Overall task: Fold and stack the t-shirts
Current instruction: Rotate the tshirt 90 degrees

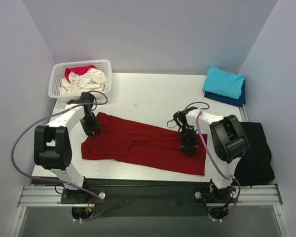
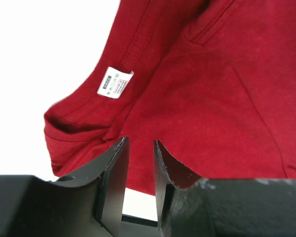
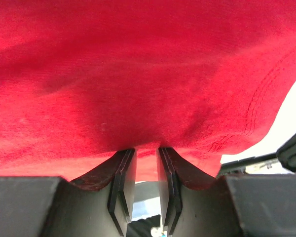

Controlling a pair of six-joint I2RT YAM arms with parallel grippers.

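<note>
While spread out, dark red t-shirt (image 1: 143, 143): across the middle of the white surface (image 1: 148, 98), running from far left to near right, rumpled, with a fold ridge along its centre.
Left pincer (image 1: 92, 129): at the shirt's far-left end, part open over the dark red t-shirt; in the left wrist view a clear gap between the fingers, creases gathering toward the tips.
Care label (image 2: 115, 82): white, printed, on a stitched seam just beyond the left fingertips.
Right pincer (image 1: 189, 149): on the shirt's near-right end, part open over the dark red t-shirt; in the right wrist view red cloth reaching down to the fingertips, a hem with double stitching off to the right.
Basket (image 1: 84, 63): white plastic lattice, far-left corner of the surface.
Cream t-shirt (image 1: 84, 83): crumpled inside the basket, filling most of it.
Pink-red t-shirt (image 1: 76, 71): also in the basket, bunched on the far side of the cream one.
Turquoise t-shirt (image 1: 224, 81): folded, far-right corner, lying on top of the navy one.
Navy blue t-shirt (image 1: 232, 100): folded beneath the turquoise, only its near edge showing.
Black cloth (image 1: 256, 153): at the right edge of the surface, beside the right arm.
</note>
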